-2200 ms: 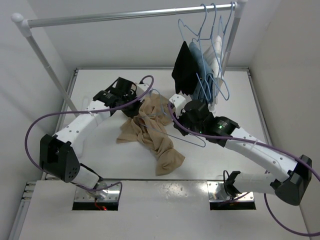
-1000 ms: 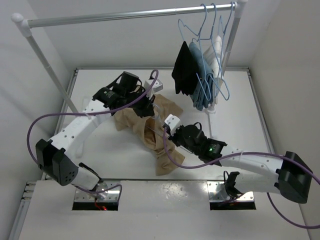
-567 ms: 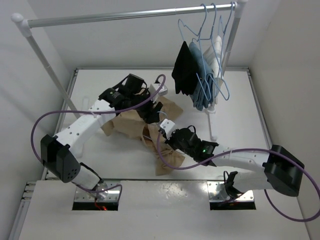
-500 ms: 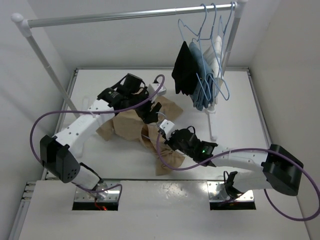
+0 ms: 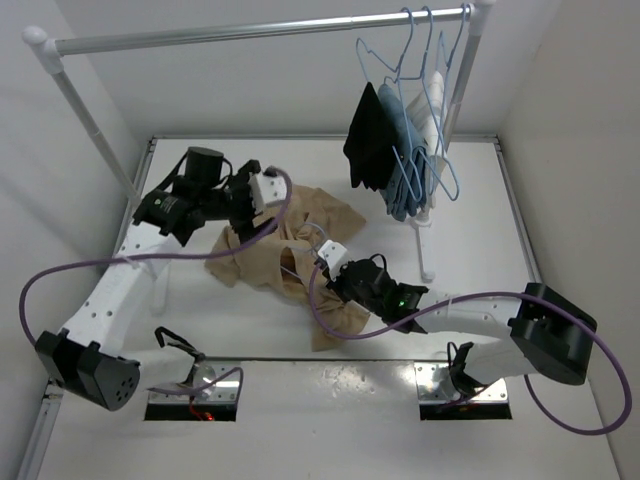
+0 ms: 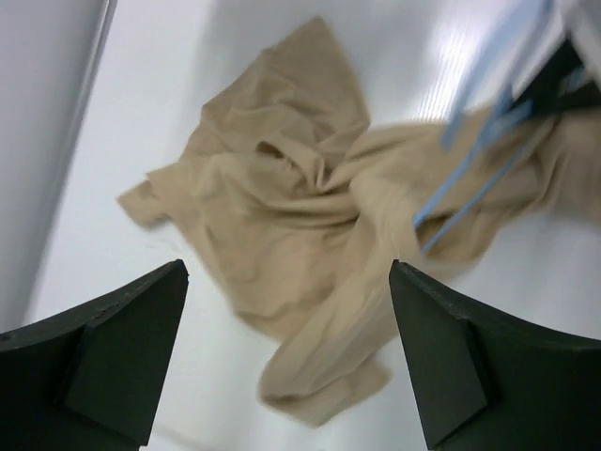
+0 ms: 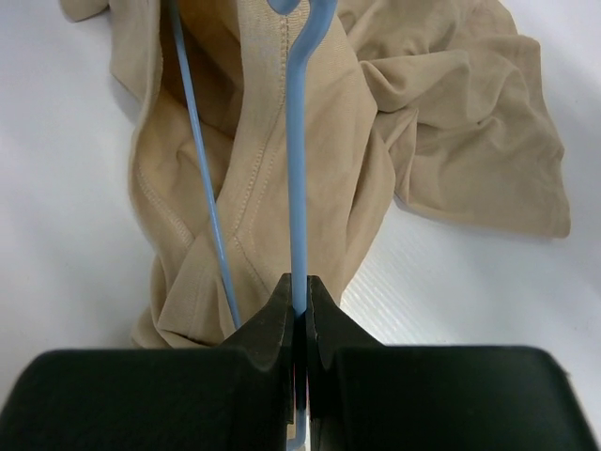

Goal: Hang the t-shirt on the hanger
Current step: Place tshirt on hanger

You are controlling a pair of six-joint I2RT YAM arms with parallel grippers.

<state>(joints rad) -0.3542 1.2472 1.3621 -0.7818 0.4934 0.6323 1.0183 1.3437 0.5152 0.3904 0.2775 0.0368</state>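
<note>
The tan t-shirt [image 5: 285, 250] lies crumpled on the white table, also seen in the left wrist view [image 6: 282, 207] and the right wrist view [image 7: 441, 113]. The light-blue wire hanger [image 7: 297, 188] lies partly on and in the cloth, with one of its wires [image 6: 470, 193] crossing the shirt. My right gripper [image 5: 324, 262] is low over the shirt, shut [image 7: 299, 299] on a straight wire of the hanger. My left gripper [image 5: 252, 198] hangs above the shirt's left side. It is open [image 6: 291, 362] with nothing between its fingers.
A clothes rail [image 5: 250, 30] spans the back on slanted posts [image 5: 95, 130]. At its right end hang more blue hangers with a black garment [image 5: 365, 140], a blue one [image 5: 400, 150] and a white one [image 5: 432, 110]. A rack upright [image 5: 425, 245] stands just right of the shirt.
My left gripper has opened, let go of the shirt, and drawn up and back to the left. The shirt has settled on the table. The right gripper keeps hold of the hanger.
</note>
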